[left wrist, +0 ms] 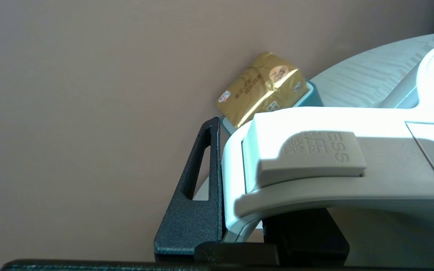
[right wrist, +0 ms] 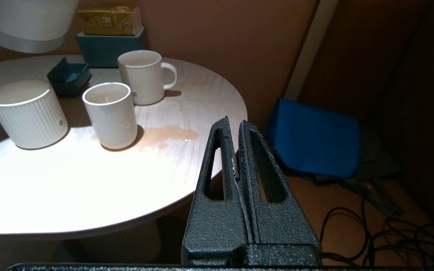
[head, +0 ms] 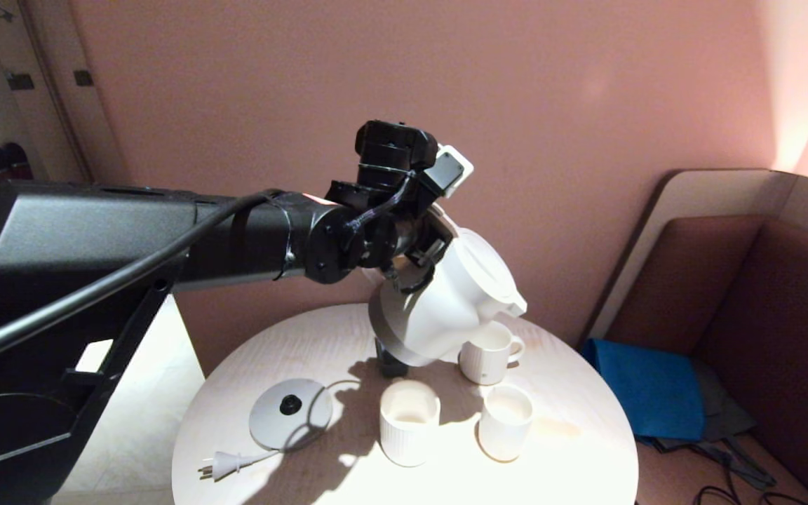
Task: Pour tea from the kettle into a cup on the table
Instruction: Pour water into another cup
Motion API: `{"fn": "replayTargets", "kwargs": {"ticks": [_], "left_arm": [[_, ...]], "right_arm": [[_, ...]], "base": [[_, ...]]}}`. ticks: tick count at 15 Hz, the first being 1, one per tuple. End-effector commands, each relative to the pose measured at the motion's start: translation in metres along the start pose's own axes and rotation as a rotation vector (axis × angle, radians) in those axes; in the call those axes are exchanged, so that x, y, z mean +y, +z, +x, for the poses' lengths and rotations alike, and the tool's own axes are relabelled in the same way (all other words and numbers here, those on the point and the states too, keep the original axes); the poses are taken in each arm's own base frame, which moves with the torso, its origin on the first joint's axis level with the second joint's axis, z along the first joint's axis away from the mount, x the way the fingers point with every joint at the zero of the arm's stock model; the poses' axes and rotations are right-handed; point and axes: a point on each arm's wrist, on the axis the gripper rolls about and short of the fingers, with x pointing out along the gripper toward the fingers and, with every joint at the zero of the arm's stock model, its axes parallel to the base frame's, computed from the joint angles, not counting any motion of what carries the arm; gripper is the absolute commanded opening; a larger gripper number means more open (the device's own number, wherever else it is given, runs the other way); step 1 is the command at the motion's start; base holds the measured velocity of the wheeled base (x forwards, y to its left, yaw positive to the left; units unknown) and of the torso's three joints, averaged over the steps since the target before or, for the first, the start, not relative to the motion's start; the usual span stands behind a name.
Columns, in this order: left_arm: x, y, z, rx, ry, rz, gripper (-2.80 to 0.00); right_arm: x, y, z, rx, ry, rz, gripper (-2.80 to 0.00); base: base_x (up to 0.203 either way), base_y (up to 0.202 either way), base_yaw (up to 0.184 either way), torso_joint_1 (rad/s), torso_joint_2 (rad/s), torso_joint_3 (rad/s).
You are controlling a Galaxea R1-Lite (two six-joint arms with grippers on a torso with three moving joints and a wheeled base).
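— Left arm?
— Stretched out above the worktop (head: 572,449), left gripper (head: 414,270) clamped on the loop handle (left wrist: 315,150) of the kettle (head: 446,301). Jaws clenched around that handle, one black finger (left wrist: 198,195) showing beside it in the left wrist view.
— Kettle's position?
— Held in the air, tilted, spout (head: 516,306) down toward the far right, right above the white mug (head: 488,354) with a handle. Lid on. No stream visible at the spout.
— And the cup?
— Smallest handleless cup (head: 506,422) standing upright on the near right part of the worktop, nearer than the mug, just beside the ribbed cup (head: 409,421). Apart from the kettle, not under the spout. Contents hard to tell.
— Tea anywhere?
— A thin orange-brown puddle (right wrist: 168,134) on the worktop, touching the base of the cup on its right side.
— Right arm?
— Off the worktop's near right edge, right gripper (right wrist: 236,126) idle, jaws pressed together on nothing.
— Anything else there?
— Grey kettle base (head: 290,414) at the near left with its plug (head: 225,464) lying beside it. Small teal tray (right wrist: 68,73) behind the cups. Teal box (right wrist: 107,49) against the wall, gold packet (left wrist: 262,88) on top. Blue bag (head: 646,393) on the bench seat to the right.
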Motion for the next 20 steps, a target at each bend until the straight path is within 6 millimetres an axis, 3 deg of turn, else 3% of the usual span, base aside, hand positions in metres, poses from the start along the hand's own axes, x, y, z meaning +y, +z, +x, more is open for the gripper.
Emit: {"fn": "replayTargets", "kwargs": {"ticks": [1, 20], "left_arm": [[-0.0047, -0.0006, 0.0026, 0.001, -0.005, 0.013, -2.80], [-0.0104, -0.0048, 0.0081, 0.012, -0.014, 0.106, -2.80]], "right_arm": [[0.0000, 0.0000, 0.0001, 0.002, 0.000, 0.000, -2.80], [0.0000, 0.0000, 0.0001, 0.002, 0.000, 0.000, -2.80]], "base": [[0.000, 0.000, 0.000, 0.000, 0.00, 0.000], [0.000, 0.000, 0.000, 0.000, 0.00, 0.000]]}}
